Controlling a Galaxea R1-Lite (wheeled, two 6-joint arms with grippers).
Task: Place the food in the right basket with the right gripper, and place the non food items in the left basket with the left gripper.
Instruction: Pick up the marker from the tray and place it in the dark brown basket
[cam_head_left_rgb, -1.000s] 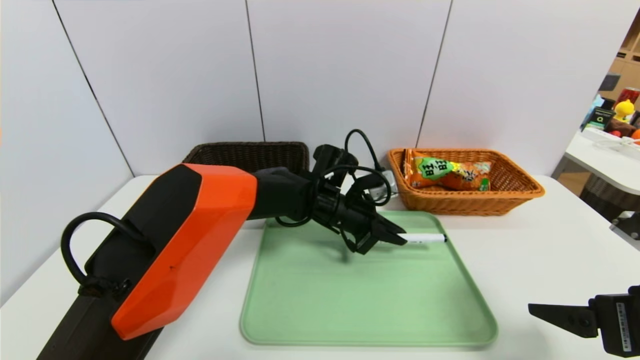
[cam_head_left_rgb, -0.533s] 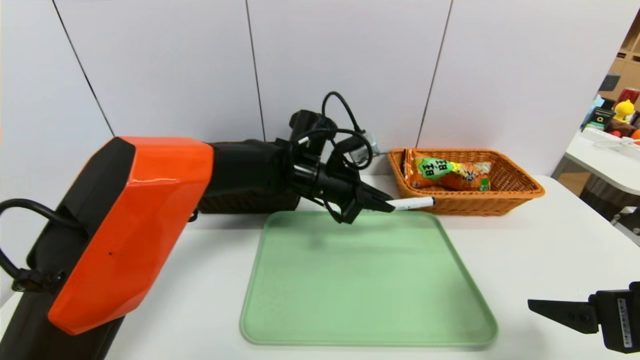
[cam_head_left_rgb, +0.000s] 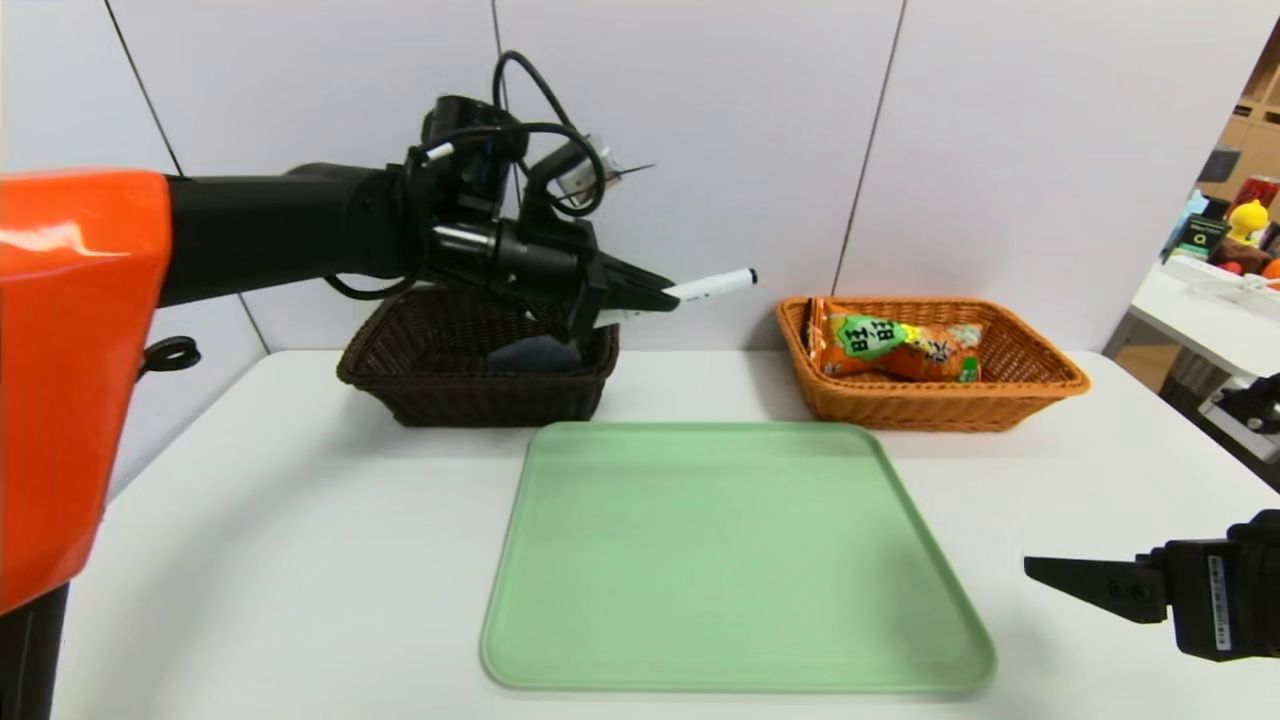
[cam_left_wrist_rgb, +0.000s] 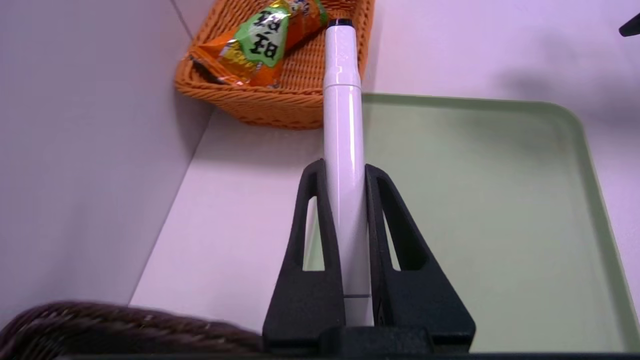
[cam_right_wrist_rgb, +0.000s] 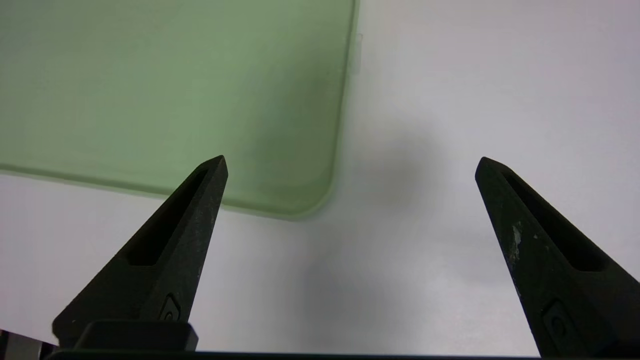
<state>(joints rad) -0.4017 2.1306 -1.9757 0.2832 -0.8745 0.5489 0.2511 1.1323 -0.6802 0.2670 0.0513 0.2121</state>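
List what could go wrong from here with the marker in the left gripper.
1. The left gripper pinches the marker around its middle, so about half of it juts out past the tips and it might pivot or slip.
2. The marker hangs beyond the right edge of the left basket, so opening now would likely drop it on the table.
3. The rolled cloth already lies in that basket, so the marker may land on it and roll.
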